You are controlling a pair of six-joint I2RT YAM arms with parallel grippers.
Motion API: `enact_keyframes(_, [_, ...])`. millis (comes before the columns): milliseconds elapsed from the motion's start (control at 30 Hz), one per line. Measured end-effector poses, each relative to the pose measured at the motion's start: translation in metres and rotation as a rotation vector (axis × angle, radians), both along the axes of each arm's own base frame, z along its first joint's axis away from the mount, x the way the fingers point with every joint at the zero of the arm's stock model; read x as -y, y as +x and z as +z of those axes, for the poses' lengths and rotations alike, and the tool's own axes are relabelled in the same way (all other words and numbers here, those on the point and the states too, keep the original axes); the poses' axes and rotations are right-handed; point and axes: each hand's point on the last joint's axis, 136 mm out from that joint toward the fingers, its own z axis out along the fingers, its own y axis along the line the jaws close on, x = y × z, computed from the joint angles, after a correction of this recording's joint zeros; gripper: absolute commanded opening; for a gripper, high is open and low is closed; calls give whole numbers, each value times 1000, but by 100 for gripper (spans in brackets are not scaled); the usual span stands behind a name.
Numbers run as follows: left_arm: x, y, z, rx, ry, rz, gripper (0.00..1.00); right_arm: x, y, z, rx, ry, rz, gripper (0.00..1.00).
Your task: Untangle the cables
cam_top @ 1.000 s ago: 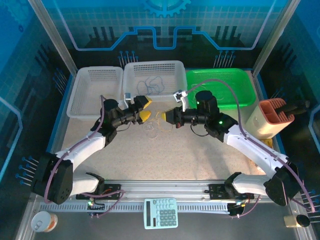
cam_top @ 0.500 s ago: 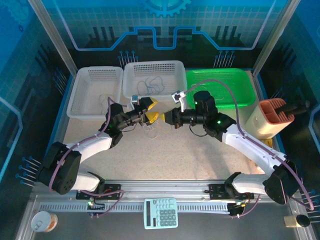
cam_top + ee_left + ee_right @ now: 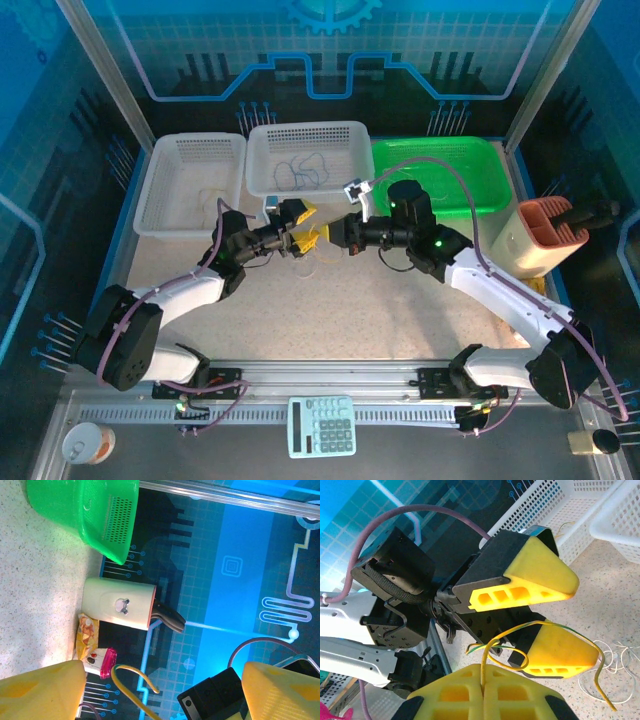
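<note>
Yellow-tan cable (image 3: 520,628), thin and springy, hangs in the air over the far middle of the speckled beige worktop (image 3: 400,300), just in front of the middle white mesh basket (image 3: 355,150). The right gripper (image 3: 482,692) has it pinched. Its two yellow fingers are pressed flat together, and the wire rises straight out of the seam, curls into a small loop and trails off to one side. The left gripper (image 3: 587,620) faces it nose to nose with its yellow jaws spread wide. The loop sits in the gap between them and crosses the lower finger (image 3: 560,652), though I cannot tell whether it touches. From the left wrist the same cable shows as a hook of wire between the two parted fingers, with nothing clamped. On the worktop just to the near side of the grippers, a pale white cable (image 3: 306,266) lies in loose loops. A blue cable (image 3: 305,170) lies coiled inside the middle basket. Along the far edge, a bright green plastic basket (image 3: 440,160) stands to its right and another white mesh basket (image 3: 190,180) to its left. A cream holder with a reddish-brown top (image 3: 540,235) stands near the right edge.
</note>
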Motion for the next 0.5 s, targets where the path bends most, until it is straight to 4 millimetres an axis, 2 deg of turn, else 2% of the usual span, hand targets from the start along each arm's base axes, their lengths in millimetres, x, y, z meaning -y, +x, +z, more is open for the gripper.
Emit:
enact_keyframes(267, [1, -1, 4, 23, -5, -4, 26, -2, 3, -5, -4, -3, 0, 0])
enact_keyframes(500, [1, -1, 7, 51, 4, 4, 0, 4, -1, -11, -10, -15, -16, 0])
